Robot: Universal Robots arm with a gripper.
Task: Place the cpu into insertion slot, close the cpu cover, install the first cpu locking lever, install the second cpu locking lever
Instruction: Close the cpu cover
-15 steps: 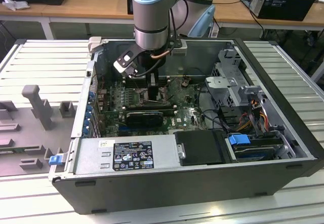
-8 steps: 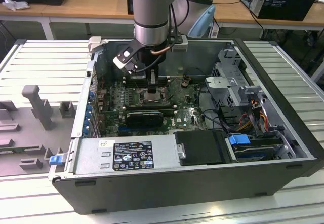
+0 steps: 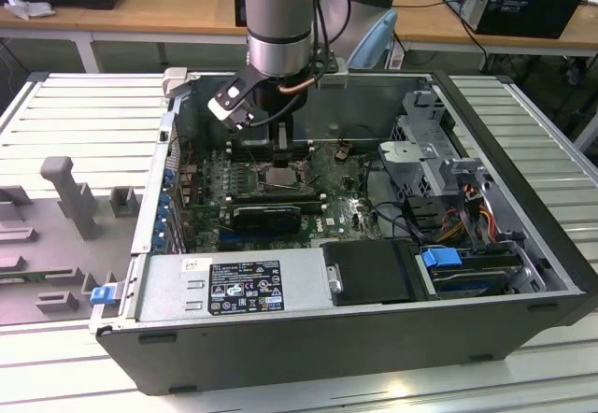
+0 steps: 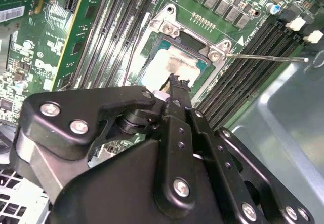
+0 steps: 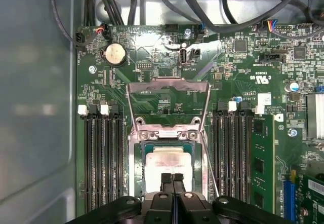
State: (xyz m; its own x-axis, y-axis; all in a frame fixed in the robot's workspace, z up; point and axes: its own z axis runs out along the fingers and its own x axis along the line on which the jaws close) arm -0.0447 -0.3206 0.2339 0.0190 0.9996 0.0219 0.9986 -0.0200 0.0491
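Exterior view: the arm's gripper (image 3: 280, 156) reaches down into an open computer case (image 3: 374, 338), directly above the insertion slot (image 3: 280, 179). Second wrist view: the black fingertips (image 4: 175, 81) are pressed together, gripping nothing, over one edge of the cpu (image 4: 164, 64), which lies flat inside the slot. First wrist view: the cpu cover (image 5: 167, 86) stands swung open on the slot's side away from the gripper.

arm: grey-and-blue cylindrical robot arm (image 3: 277, 11), wrist pointing straight down
gripper: black metal two-finger gripper (image 5: 172, 177), vertical
fingers (image 5: 165, 181): pressed together, tips touching
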